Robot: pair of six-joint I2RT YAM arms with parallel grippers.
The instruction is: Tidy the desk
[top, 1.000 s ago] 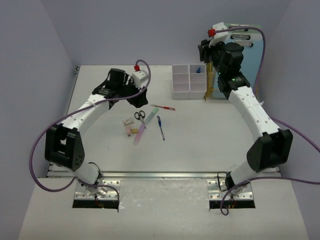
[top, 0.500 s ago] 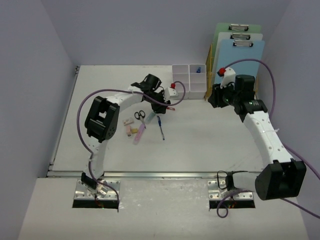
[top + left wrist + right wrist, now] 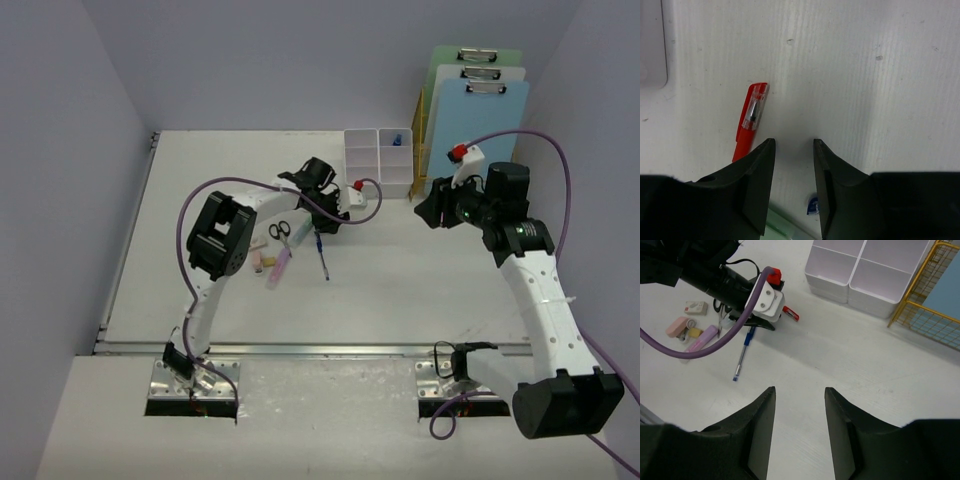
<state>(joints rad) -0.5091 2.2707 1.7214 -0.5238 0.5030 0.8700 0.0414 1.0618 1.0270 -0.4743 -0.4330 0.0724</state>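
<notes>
The white desk (image 3: 420, 290) holds a loose cluster of stationery left of centre. My left gripper (image 3: 335, 215) is open and empty, low over the desk (image 3: 865, 75), with a red pen (image 3: 751, 120) just left of its left finger; the pen (image 3: 791, 314) also shows in the right wrist view. A blue pen (image 3: 320, 255), scissors (image 3: 280, 231), a pink highlighter (image 3: 278, 268) and small erasers (image 3: 258, 245) lie nearby. My right gripper (image 3: 430, 210) is open and empty, above bare desk (image 3: 850, 365) in front of the rack.
A white compartmented organizer box (image 3: 380, 160) stands at the back centre, also in the right wrist view (image 3: 865, 270). A gold wire rack (image 3: 420, 140) holding clipboards (image 3: 480, 110) stands to its right. Walls close in the left and back sides.
My left arm swung right across the stationery to the red pen. My right arm came down and forward from the rack, uncovering the clipboards.
</notes>
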